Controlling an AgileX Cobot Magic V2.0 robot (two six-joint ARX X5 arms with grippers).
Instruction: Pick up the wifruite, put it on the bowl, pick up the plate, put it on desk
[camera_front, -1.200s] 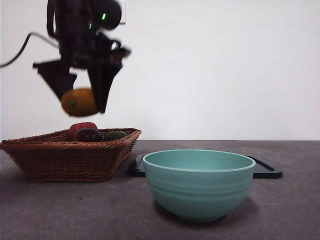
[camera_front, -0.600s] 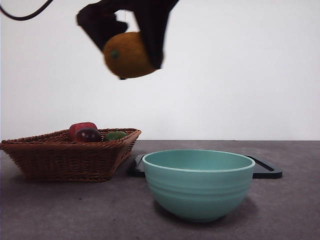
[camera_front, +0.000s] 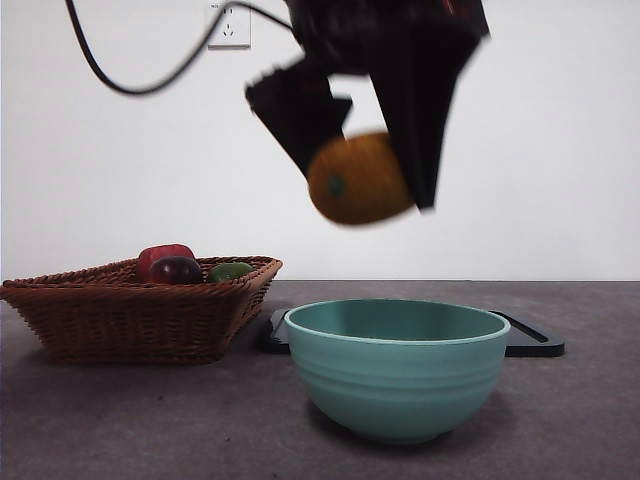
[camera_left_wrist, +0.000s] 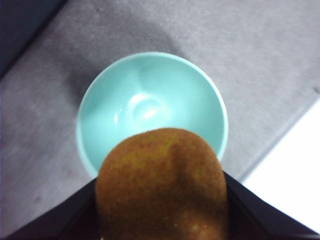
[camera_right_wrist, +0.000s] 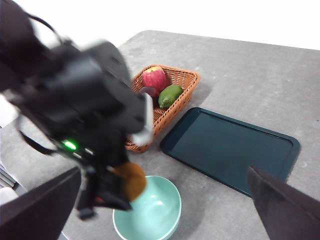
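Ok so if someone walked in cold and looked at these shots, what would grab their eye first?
Probably the left gripper, big and dark at the top of the front view, holding the orange-brown wifruite in the air above the mint-green bowl. Next, the wicker basket on the desk beside the bowl, with a red fruit showing over its rim.

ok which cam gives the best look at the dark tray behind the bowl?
Right wrist view: the tray shows from above, its whole rim and flat bed visible, lying beside the basket. The front view shows only thin dark edges on either side of the bowl. The left wrist view shows only a small part of it.
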